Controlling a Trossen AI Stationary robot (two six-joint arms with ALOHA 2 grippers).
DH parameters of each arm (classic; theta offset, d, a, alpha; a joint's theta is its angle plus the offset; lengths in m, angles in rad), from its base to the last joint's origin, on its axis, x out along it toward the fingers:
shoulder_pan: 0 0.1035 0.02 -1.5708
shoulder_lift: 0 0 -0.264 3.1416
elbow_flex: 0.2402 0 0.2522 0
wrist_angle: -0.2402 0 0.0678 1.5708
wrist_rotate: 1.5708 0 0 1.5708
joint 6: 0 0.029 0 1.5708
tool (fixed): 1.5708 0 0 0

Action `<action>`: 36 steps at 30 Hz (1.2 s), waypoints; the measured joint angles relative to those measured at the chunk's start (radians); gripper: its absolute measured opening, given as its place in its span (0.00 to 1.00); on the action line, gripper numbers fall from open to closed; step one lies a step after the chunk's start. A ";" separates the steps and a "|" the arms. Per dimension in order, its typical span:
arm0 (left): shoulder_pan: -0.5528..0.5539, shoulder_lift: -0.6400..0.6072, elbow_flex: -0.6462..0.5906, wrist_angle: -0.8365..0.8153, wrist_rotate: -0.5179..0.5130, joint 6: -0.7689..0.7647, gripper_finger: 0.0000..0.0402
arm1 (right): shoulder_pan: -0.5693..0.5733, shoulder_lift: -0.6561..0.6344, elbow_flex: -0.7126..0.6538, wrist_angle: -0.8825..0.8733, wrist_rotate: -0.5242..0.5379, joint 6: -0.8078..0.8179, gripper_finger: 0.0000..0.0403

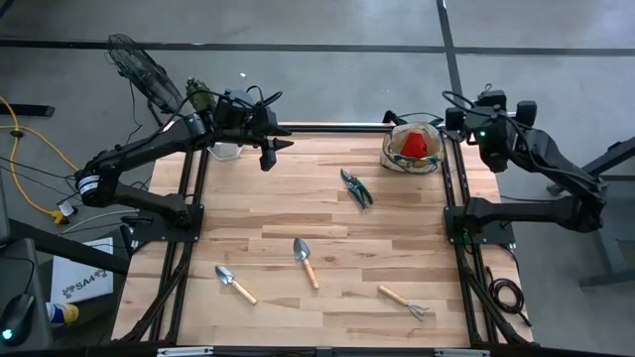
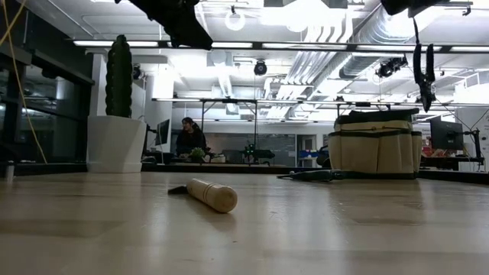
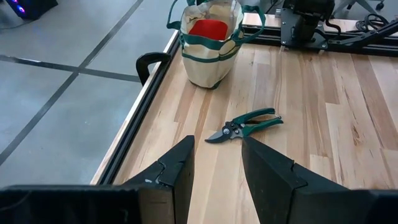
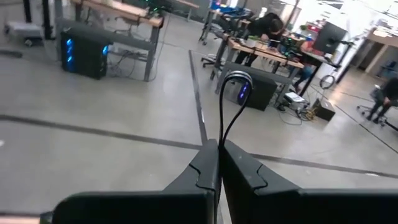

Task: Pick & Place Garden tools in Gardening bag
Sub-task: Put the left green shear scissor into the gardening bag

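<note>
Tan gardening bag (image 3: 208, 46) with dark green trim, a red piece (image 3: 207, 28) inside; beside it on the pale striped wooden table (image 3: 323, 124), pruners (image 3: 244, 125) with green handles

My two arms were matte black, built of thick rounded links with bulky joint housings. The left arm (image 1: 139, 154) carried a pale ring at its joint near nine o'clock, and the right arm (image 1: 541, 159) showed a small green light on its wrist block near two o'clock. Thin black cables looped loosely over both wrists. Each arm rose from a black frame of slim rails at the table's side. The left gripper (image 3: 216, 168) ended in two broad, angular, dark grey fingers with stepped inner edges; the right gripper (image 4: 219, 163) had fingers of the same cut, with a thin black cable arching above them.
</note>
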 joint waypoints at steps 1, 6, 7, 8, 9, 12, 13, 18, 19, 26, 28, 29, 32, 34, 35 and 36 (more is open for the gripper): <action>0.000 0.000 0.000 0.000 0.000 0.000 0.32 | 0.000 0.007 0.000 -0.004 -0.011 -0.012 0.01; 0.000 0.000 0.000 0.000 0.000 0.000 0.32 | -0.003 0.040 0.000 -0.057 -0.053 -0.014 0.01; 0.000 0.000 0.000 0.000 0.000 0.000 0.32 | -0.008 0.048 0.000 -0.073 -0.055 -0.009 0.01; 0.000 0.000 0.000 0.000 0.000 0.000 0.32 | -0.014 0.054 0.000 -0.088 -0.055 -0.001 0.01; 0.000 0.000 0.000 0.000 0.000 0.000 0.32 | -0.021 0.061 0.000 -0.102 -0.056 0.009 0.01; 0.000 0.000 0.000 0.000 0.000 0.007 0.32 | -0.037 0.078 0.000 -0.130 -0.062 0.032 0.01; 0.000 0.000 0.000 0.000 0.000 0.009 0.32 | -0.041 0.082 0.000 -0.134 -0.065 0.036 0.01; 0.000 0.000 0.000 0.000 0.000 0.010 0.32 | -0.061 0.098 0.000 -0.138 -0.088 0.046 0.01; 0.000 0.000 0.000 0.000 0.000 0.010 0.32 | -0.066 0.100 0.000 -0.138 -0.092 0.046 0.01; 0.000 0.000 0.000 -0.002 0.000 0.011 0.32 | -0.081 0.121 0.000 -0.138 -0.141 0.065 0.01; 0.000 0.000 0.000 -0.008 0.000 0.011 0.32 | -0.080 0.128 0.000 -0.138 -0.154 0.065 0.01; 0.000 0.000 0.000 -0.008 0.000 0.011 0.32 | -0.081 0.131 0.000 -0.138 -0.157 0.075 0.01; 0.000 0.000 0.000 -0.008 0.000 0.012 0.32 | -0.095 0.141 0.000 -0.138 -0.159 0.125 0.01; 0.000 0.000 0.000 -0.008 0.000 0.011 0.32 | -0.106 0.149 0.000 -0.138 -0.166 0.151 0.01; 0.000 0.000 0.000 -0.008 0.000 0.012 0.32 | -0.112 0.154 0.000 -0.138 -0.172 0.163 0.01; 0.000 0.000 0.000 -0.008 0.000 0.012 0.32 | -0.118 0.159 0.000 -0.138 -0.181 0.175 0.01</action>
